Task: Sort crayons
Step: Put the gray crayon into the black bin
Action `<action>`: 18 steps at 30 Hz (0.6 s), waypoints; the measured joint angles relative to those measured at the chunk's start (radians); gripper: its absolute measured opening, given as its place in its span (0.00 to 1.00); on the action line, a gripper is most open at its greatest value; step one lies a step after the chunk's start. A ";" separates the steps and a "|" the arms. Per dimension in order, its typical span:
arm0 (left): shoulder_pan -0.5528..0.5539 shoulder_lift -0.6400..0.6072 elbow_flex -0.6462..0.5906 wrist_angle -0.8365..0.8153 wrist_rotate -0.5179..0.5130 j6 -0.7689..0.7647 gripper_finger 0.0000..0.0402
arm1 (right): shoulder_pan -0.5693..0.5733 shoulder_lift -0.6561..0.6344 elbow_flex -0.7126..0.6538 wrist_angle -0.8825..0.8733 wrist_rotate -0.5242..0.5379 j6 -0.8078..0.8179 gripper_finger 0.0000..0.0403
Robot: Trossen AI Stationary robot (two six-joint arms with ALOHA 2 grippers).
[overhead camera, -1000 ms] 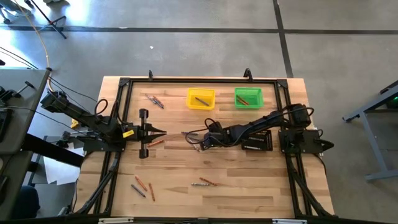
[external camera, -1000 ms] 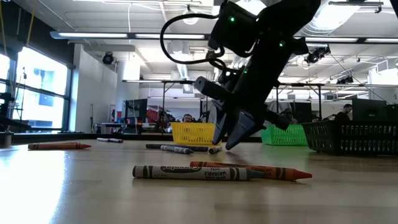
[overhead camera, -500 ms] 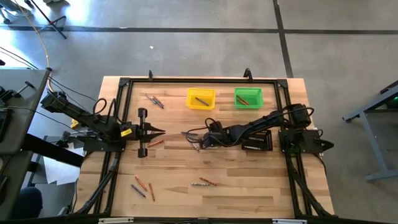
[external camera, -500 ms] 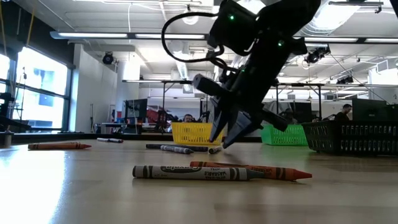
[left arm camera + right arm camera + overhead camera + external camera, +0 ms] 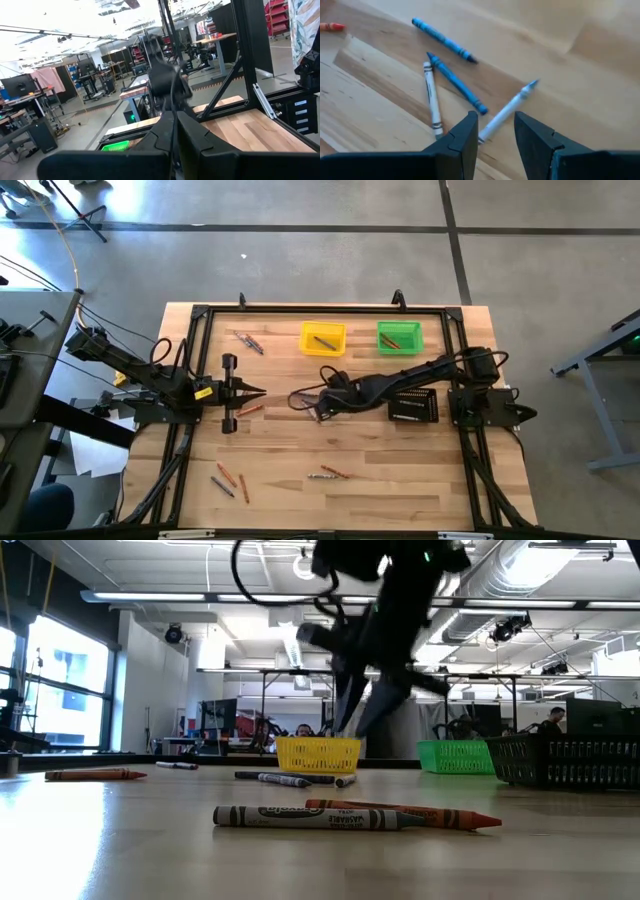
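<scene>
We find the right end effector (image 5: 494, 131) parted above a white crayon (image 5: 506, 112) on the worktop (image 5: 400, 470), left end effector (image 5: 262, 392) clenched empty; the right one must turn to straddle it squarely.

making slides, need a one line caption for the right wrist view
Open right gripper above five loose crayons on the wooden table: two blue, two white, one orange.

Bright, even ceiling light fills the room; overhead strips glare white in the left wrist view. The right gripper (image 5: 362, 720) is smeared by motion blur in the low view. Below it, the crayons (image 5: 457, 84) look soft, with faint shadows.
</scene>
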State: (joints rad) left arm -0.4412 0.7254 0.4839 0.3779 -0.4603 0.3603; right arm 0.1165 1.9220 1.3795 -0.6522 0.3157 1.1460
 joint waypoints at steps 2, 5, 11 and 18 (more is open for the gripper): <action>0.000 0.000 0.000 0.000 0.000 0.000 0.02 | 0.000 0.011 0.097 -0.147 0.032 -0.021 0.30; 0.000 0.000 0.000 -0.001 0.000 0.000 0.02 | -0.005 0.053 0.208 -0.306 0.062 -0.019 0.30; 0.000 0.000 0.000 -0.012 0.000 0.000 0.02 | -0.026 0.191 0.302 -0.353 0.004 -0.012 0.30; 0.000 0.000 0.000 -0.015 0.000 0.000 0.02 | -0.051 0.318 0.392 -0.359 -0.115 -0.116 0.30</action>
State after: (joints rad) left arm -0.4416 0.7250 0.4841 0.3626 -0.4604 0.3599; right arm 0.0650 2.2404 1.7719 -1.0110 0.2010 1.0303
